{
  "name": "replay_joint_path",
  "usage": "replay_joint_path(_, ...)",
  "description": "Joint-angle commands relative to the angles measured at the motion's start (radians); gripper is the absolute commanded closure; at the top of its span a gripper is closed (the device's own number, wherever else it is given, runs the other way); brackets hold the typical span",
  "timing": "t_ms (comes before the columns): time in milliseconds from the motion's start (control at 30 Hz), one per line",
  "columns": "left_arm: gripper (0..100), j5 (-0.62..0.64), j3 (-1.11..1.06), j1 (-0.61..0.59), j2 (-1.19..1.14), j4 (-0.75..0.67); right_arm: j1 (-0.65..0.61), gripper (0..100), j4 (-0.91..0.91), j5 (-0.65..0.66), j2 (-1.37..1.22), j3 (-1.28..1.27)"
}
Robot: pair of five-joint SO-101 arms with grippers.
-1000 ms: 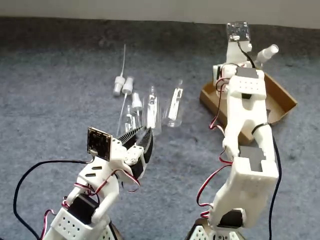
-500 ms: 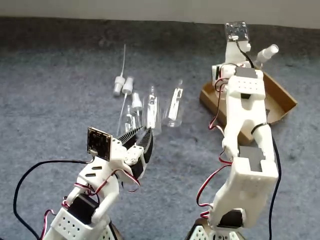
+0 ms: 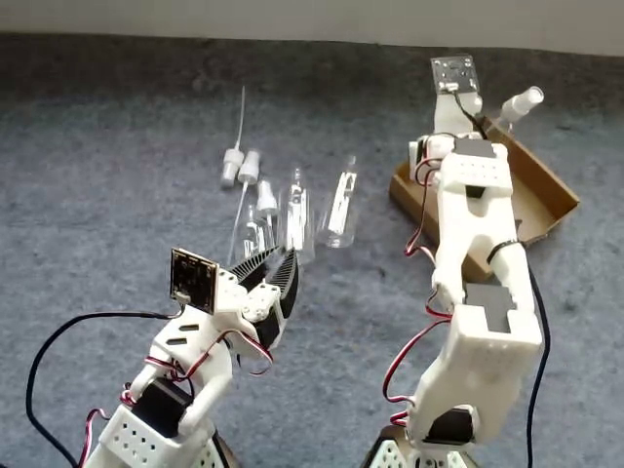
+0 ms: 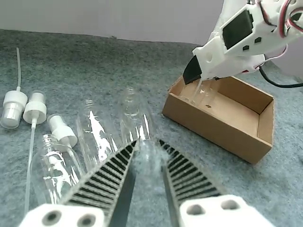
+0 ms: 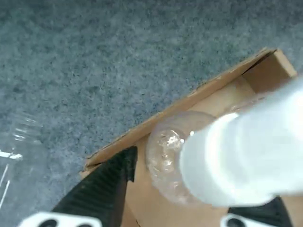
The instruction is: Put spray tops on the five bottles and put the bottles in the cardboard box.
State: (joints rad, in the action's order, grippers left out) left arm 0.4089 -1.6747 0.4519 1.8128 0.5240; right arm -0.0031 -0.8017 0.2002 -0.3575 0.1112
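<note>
left of frame, loose spray tops (image 3: 239,166) and bare bottles (image 3: 297,210) lie on the surface (image 3: 117,244); left tool (image 3: 283,261) slightly spread, empty. right tool (image 5: 189,184) has released a capped bottle (image 3: 522,101) in the cardboard box (image 3: 546,190); let go tilted, it may catch the rim and roll out.

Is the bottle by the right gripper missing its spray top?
No, a white spray top sits on the clear bottle leaning in the cardboard box.

The worktop (image 3: 117,117) is rough, matt grey cloth, like carpet. Each bottle (image 3: 297,210) is clear, glossy plastic, each spray top (image 3: 239,166) smooth white plastic. The box (image 3: 546,190), upper right, is matt brown cardboard. The left gripper (image 4: 147,146) is ribbed, matt black plastic.
</note>
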Motion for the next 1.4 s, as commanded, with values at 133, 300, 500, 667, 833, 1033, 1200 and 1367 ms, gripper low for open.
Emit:
replay_joint_path(133,99,0.003,-0.019,-0.015,0.008,0.003,-0.015,71.7,-0.013,0.009,0.03,0.024)
replay_joint_path(300,99,0.003,-0.019,-0.015,0.008,0.003,-0.015,71.7,-0.148,0.011,0.033,0.047)
replay_joint_path(500,99,0.003,-0.019,-0.015,0.008,0.003,-0.015,71.7,-0.222,0.006,0.028,0.13)
replay_joint_path(667,99,0.003,-0.019,-0.015,0.008,0.003,-0.015,71.6,-0.289,0.006,0.028,0.196)
replay_joint_path(833,99,0.003,-0.019,-0.015,0.008,0.003,-0.015,71.6,-0.417,0.005,0.028,0.297)
replay_joint_path(1033,99,0.003,-0.019,-0.016,0.008,0.003,-0.015,71.6,-0.584,0.009,0.028,0.404)
replay_joint_path(1200,99,0.002,-0.019,-0.019,0.008,0.003,-0.015,71.7,-0.739,0.011,0.028,0.484)
replay_joint_path(1367,99,0.002,-0.018,-0.094,0.01,-0.002,-0.016,71.7,-0.92,0.006,0.03,0.599)
